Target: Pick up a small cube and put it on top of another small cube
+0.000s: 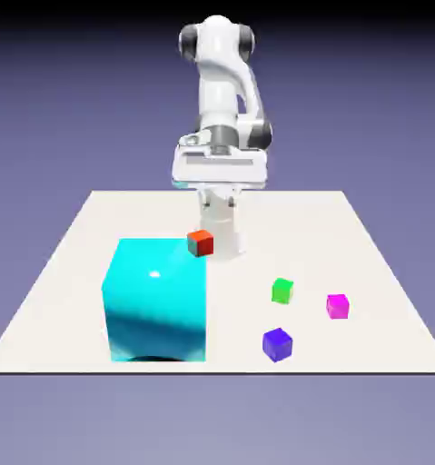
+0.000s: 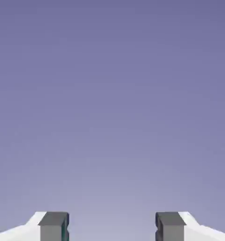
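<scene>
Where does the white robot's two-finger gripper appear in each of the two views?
Exterior view: the white two-finger gripper, open, above the table's far part, near the upper middle.
Hand view: its separated grey fingertips, at the bottom edge.
Shared landmark: the plain blue-violet backdrop.

The white arm [image 1: 219, 86] rises upright, bends over at its top and comes down to the hand [image 1: 218, 200], which hangs above the tabletop [image 1: 284, 213]. Its two grey fingertips [image 2: 172, 230] stand wide apart, with nothing between them.
</scene>
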